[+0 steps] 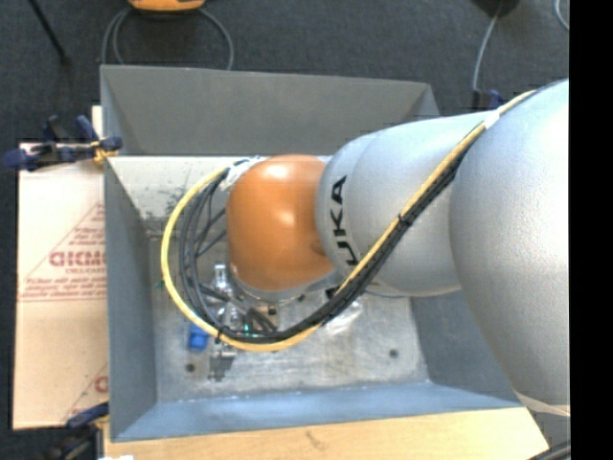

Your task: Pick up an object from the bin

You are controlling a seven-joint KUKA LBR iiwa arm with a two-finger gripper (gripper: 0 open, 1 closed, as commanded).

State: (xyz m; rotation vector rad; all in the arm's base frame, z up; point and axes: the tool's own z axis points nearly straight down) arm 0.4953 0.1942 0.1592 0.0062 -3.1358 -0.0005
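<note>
The arm (421, 209) reaches into the grey metal bin (129, 305), with its orange wrist cover (273, 223) above the bin floor. A loop of black and yellow cables (165, 247) curves round the left of the cover. The gripper (222, 357) sits below the cover's lower-left edge, and a small blue object (197, 339) lies just beside it on the floor.

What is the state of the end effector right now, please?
End effector: cannot be told whether open or closed; it sits low in the bin, beside a small blue thing.
</note>
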